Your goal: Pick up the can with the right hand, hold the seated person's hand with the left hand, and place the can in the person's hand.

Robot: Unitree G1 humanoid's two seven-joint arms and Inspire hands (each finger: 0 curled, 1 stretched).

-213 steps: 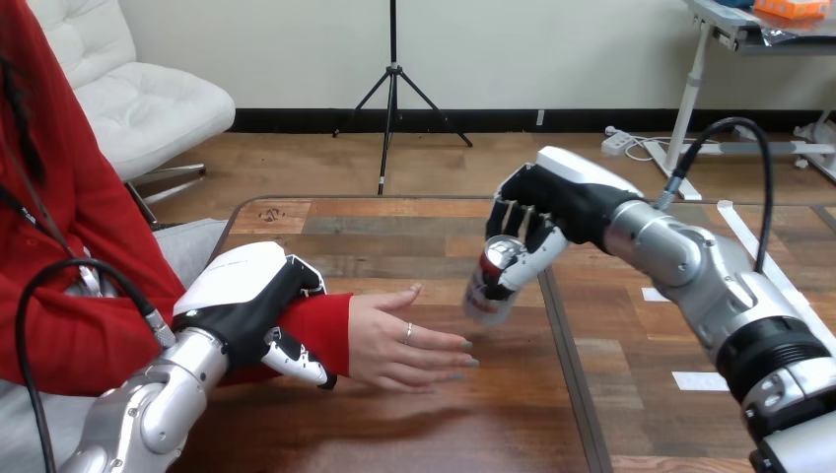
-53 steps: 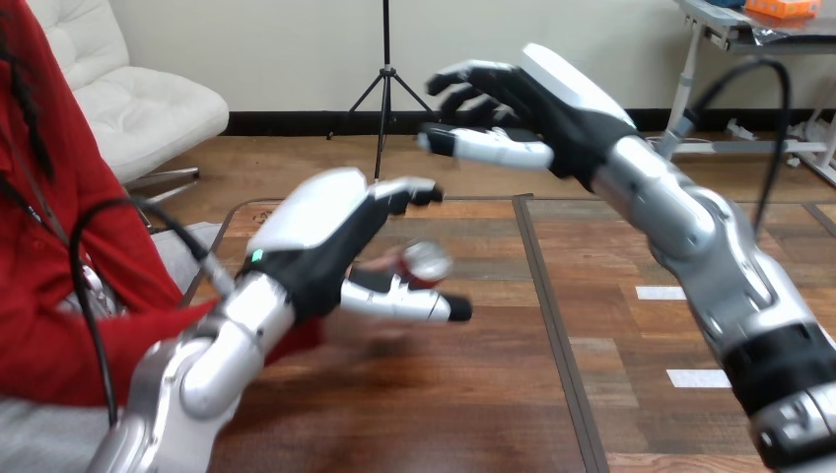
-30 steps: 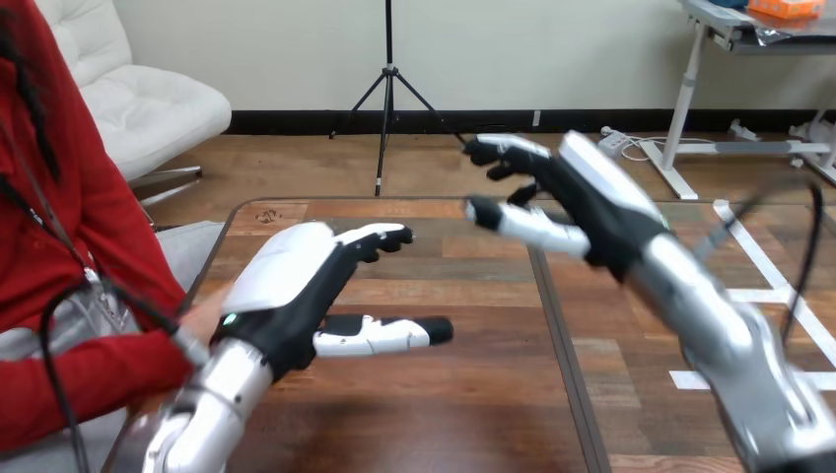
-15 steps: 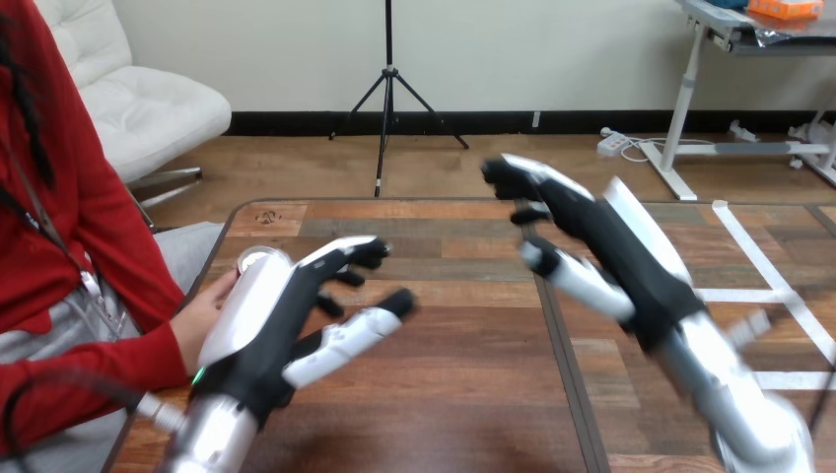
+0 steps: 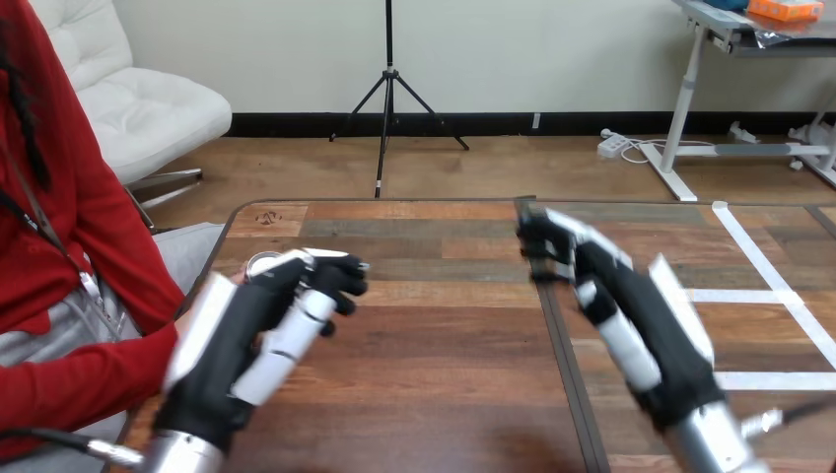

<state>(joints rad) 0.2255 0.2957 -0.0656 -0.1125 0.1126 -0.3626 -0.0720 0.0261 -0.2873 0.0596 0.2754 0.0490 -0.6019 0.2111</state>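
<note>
Peeking out behind the left robot hand [image 5: 237, 340] at middle left, the can [image 5: 262, 264] sat well apart from the right robot hand [image 5: 659, 335]; both robot hands were open and empty above the bench [image 5: 444, 394].

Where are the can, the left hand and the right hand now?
can [image 5: 262, 264], head view, on its silver top rim.
left hand [image 5: 229, 347], head view, on its black middle part.
right hand [image 5: 651, 325], head view, on its black middle part.
</note>
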